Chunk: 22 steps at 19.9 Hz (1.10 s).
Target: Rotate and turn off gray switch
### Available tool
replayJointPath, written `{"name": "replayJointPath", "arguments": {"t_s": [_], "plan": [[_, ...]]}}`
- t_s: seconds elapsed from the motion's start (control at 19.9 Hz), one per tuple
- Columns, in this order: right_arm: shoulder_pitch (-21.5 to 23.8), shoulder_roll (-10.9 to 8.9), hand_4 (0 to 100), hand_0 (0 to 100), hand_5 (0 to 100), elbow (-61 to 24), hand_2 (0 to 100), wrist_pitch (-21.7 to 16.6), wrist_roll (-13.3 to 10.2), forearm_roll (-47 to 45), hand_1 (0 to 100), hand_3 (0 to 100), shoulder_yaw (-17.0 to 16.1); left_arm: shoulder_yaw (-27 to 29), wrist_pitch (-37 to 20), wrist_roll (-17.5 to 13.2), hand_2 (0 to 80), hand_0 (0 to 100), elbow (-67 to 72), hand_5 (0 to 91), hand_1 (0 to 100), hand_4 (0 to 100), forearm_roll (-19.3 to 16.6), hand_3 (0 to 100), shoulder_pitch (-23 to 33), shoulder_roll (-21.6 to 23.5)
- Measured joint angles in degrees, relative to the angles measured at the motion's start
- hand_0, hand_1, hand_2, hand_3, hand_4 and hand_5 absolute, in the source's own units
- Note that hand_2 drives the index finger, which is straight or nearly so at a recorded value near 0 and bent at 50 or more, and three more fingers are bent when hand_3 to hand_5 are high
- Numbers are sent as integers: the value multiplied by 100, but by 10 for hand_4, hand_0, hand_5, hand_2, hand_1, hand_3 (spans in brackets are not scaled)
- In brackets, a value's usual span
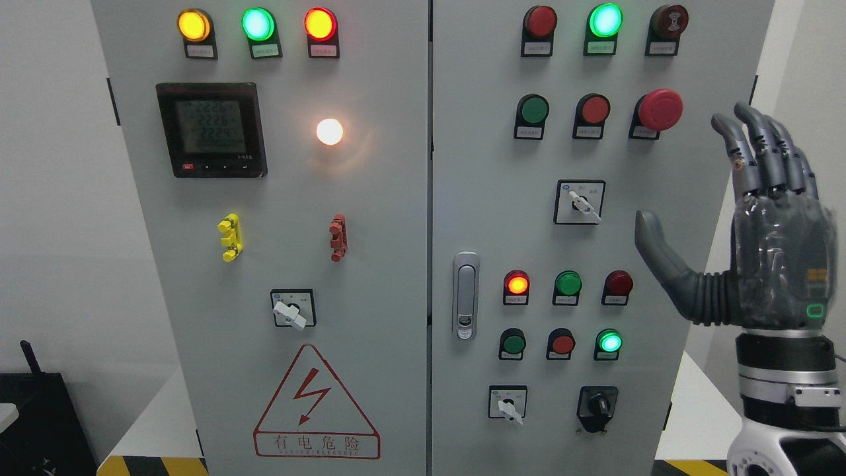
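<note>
Gray switch point(579, 203) sits on the right door of the cabinet point(489, 165), up and to the left of my thumb point(654, 248), its pale lever slanting down toward the lower right inside a black-edged square plate. My thumb tip is near it but well short of touching.

Level with my fingertips, to the left, runs a row of green, red and red mushroom-head buttons point(659, 109), and higher still three lamps, the middle one lit green point(605, 20). Below my thumb are two rows of small round lamps and buttons, one glowing orange-red point(517, 285) and one bright green point(610, 342). Lower again I see another pale rotary switch point(508, 404) and a black knob point(597, 404). A metal door latch point(466, 295) stands at the seam between the doors.

Far to the left, the other door carries a digital meter point(211, 129), a glowing white lamp point(329, 131), yellow point(230, 237) and red point(338, 237) clips, one more pale switch point(293, 309), and a red lightning warning triangle point(316, 403). White walls flank the cabinet, and black-and-yellow striping marks the floor at its foot.

My right hand point(760, 238) is raised upright at the cabinet's right edge, back of the hand facing me. The four fingers point(760, 149) point up, close side by side and slightly bent at the tips; the thumb is spread out to the left. I hold nothing.
</note>
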Motion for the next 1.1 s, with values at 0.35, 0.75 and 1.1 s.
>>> {"name": "replayJointPath", "arguments": {"t_s": [0.35, 0.75, 1.1], "plan": [[-44, 0, 780, 240, 956, 99, 282, 433, -110, -100, 431, 716, 20, 0, -21, 0, 0, 120, 0, 0, 389, 0, 0, 0, 0, 0], [-89, 0, 1000, 157, 1000, 198, 405, 799, -112, -345, 404, 951, 59, 0, 6, 0, 0, 120, 0, 0, 389, 0, 0, 0, 0, -1], [-86, 101, 1000, 94, 1000, 251, 470, 1311, 119, -473, 397, 1000, 229, 0, 7, 0, 0, 120, 0, 0, 389, 0, 0, 0, 0, -1]]}}
